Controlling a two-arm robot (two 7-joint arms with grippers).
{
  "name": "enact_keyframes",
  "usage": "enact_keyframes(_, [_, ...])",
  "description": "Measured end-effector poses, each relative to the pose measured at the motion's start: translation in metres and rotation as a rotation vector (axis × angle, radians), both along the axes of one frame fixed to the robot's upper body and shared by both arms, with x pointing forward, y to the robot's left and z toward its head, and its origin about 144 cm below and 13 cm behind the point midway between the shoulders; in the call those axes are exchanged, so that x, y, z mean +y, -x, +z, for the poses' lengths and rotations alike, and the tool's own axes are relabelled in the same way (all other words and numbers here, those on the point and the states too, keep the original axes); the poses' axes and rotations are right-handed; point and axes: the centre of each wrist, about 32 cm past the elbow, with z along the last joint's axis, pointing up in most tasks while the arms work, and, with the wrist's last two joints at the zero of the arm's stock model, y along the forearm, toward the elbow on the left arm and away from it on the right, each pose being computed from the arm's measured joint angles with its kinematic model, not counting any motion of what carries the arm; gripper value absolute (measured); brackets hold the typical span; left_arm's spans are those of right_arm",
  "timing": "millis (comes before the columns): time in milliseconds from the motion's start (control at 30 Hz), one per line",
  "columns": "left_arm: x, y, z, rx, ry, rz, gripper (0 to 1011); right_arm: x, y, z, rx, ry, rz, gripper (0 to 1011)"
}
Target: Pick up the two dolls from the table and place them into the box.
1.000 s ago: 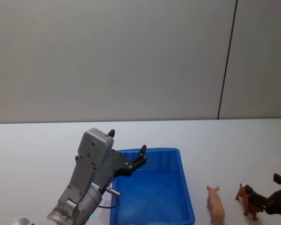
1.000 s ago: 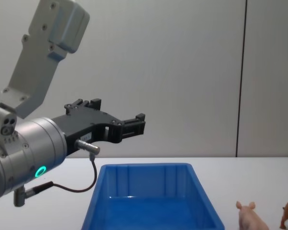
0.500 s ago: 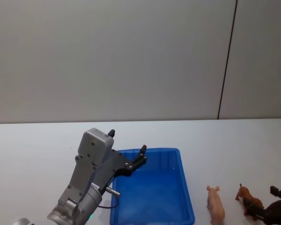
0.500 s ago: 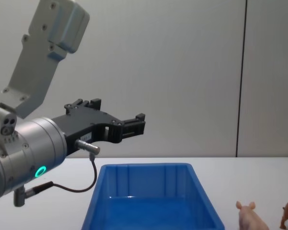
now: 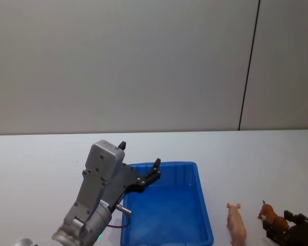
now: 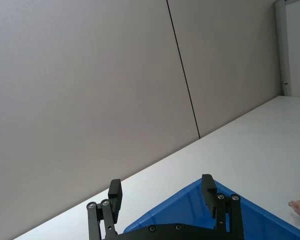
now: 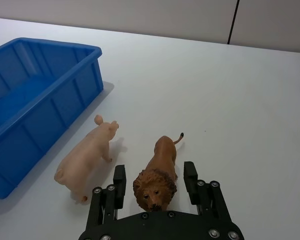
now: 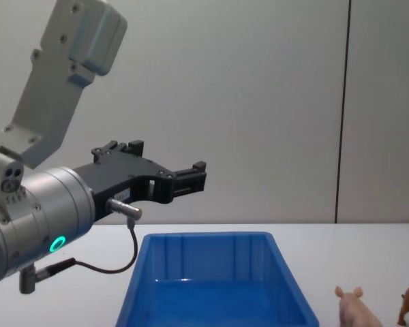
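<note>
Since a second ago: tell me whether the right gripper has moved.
Yes. In the head view the right gripper has slid toward the lower edge, beside the reddish-brown plastic lion, which stayed put.

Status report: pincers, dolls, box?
Right pincer open, flanking lion doll. Left pincer open, raised over box. Pig doll on table, untouched. Nothing blocking.

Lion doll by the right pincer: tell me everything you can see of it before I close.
The lion doll is a small reddish-brown figure of hard-looking plastic, with a darker shaggy mane and a thin, dark-tipped tail. It stands upright on the white table, head toward the right pincer, whose open fingers flank its mane with a gap on each side. The pink pig stands beside it, apart, on the side nearer the blue box.
</note>
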Motion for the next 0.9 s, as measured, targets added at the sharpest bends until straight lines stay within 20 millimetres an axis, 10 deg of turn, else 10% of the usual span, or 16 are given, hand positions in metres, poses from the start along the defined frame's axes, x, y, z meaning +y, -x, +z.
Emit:
enact_keyframes(333, [0.000,0.000,0.000,0.000,0.000,0.000,1001,0.002,-0.002,-0.003,0.006,-0.001,0.006,440])
enact_keyframes(900, [0.000,0.000,0.000,0.000,0.000,0.000,1001,0.011,-0.008,0.021,-0.150,0.015,0.035,435])
